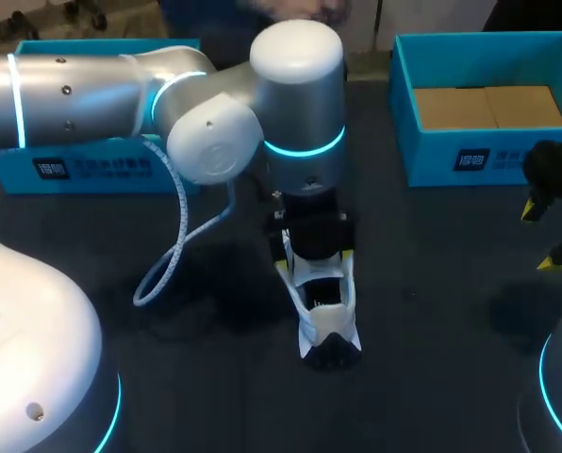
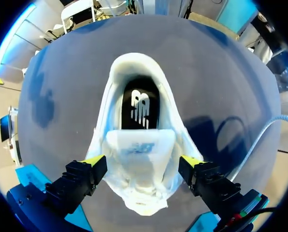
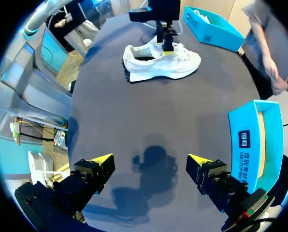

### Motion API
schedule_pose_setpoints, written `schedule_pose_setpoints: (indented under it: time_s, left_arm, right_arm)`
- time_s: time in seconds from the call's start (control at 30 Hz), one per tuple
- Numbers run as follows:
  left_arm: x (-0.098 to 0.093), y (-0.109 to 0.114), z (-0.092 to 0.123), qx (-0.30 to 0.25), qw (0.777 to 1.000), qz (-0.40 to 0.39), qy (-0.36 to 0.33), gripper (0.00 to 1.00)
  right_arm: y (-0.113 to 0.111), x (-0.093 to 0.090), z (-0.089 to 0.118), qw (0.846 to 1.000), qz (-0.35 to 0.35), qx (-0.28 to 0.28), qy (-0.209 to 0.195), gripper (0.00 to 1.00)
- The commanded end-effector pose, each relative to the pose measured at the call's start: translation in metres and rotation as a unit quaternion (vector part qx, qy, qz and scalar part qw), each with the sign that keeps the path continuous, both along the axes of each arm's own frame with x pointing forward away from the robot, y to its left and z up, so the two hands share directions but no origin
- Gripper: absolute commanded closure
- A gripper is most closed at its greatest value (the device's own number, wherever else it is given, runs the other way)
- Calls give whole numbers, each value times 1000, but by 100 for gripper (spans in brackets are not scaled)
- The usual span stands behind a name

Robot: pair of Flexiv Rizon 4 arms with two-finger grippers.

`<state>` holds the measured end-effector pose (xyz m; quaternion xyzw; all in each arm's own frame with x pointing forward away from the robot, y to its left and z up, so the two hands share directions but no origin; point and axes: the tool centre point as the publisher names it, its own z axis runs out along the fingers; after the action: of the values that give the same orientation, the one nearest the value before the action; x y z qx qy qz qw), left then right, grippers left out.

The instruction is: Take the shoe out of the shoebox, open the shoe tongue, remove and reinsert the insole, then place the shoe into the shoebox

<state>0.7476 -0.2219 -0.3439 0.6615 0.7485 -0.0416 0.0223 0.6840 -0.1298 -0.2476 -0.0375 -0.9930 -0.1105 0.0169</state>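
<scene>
White sneaker sat between the fingers of the left gripper, whose yellow fingertips stood wide apart, each meeting one side of the shoe's front part, so the jaws were closed on it from both sides. Seen from that wrist, the toe lay nearest the gripper and the heel pointed ahead of it. The white tongue lay just beyond the fingers, and past it the opening showed a black insole with a white mark. The white sneaker stood upright on its sole at the middle of the dark table, with the left arm reaching in over it and a white cable looping from the arm down to the tabletop. Well apart, near the right edge, the right gripper hung above bare table with its fingers spread and nothing between them, its shadow directly below. Just beside it stood the open blue shoebox, brown cardboard showing inside. A second blue box lay at the far left, behind the left arm.
</scene>
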Motion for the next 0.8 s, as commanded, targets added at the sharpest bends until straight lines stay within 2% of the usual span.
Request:
schedule_pose_setpoints:
  time_s: [0.03, 0.1, 0.17, 0.2, 0.27, 0.33, 0.43, 0.5, 0.63, 0.8]
  left_arm:
    - [11, 3, 7, -8, 1000, 2, 14, 0]
    - [18, 4, 12, -15, 1000, 14, 8, 0]
    - [23, 6, 20, -20, 1000, 18, 5, 15]
    - [24, 7, 22, -22, 1000, 18, 5, 19]
    - [26, 8, 28, -24, 1000, 15, 7, 52]
    - [22, 9, 32, -26, 1000, 11, 13, 60]
    - [17, 10, 36, -30, 999, 6, 19, 67]
    - [11, 10, 39, -31, 999, 0, 20, 76]
    - [2, 10, 39, -34, 999, -13, 28, 77]
    - [-11, 5, 26, -39, 998, -26, 29, 80]
  right_arm:
    - [0, 0, -1, 1000, 0, -1, -1, 0]
    - [0, 0, -1, 1000, 0, -1, -1, 0]
    - [0, 0, -1, 1000, 0, -1, -1, 0]
    - [0, 0, -1, 1000, 0, -1, -1, 0]
    - [0, 0, -1, 1000, 0, -1, -1, 0]
    - [0, 0, -1, 1000, 0, -1, -1, 0]
    - [0, 0, -1, 1000, 0, -1, -1, 0]
    - [0, 0, -1, 1000, 0, -1, -1, 0]
    - [0, 0, -1, 1000, 0, -1, -1, 0]
    - [0, 0, -1, 1000, 0, -1, -1, 0]
